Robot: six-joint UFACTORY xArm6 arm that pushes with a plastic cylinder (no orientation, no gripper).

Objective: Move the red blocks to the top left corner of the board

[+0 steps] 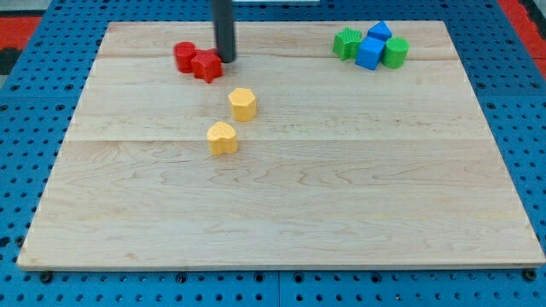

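At the near middle of the wooden board [281, 222] sit a yellow heart block [223, 137] and, just past it, a yellow hexagon block [243, 103], both out of my way. Farther back, my tip [227, 59] holds nothing and presses at the 3 o'clock side of the red star block [206, 66], which touches the red round block [185, 56]. I think the push is half done, and next I should slide both toward 9 o'clock, far from the green and blue blocks [372, 47].

A pale wooden board [281, 205] lies on a blue perforated table [26, 102], evenly lit.
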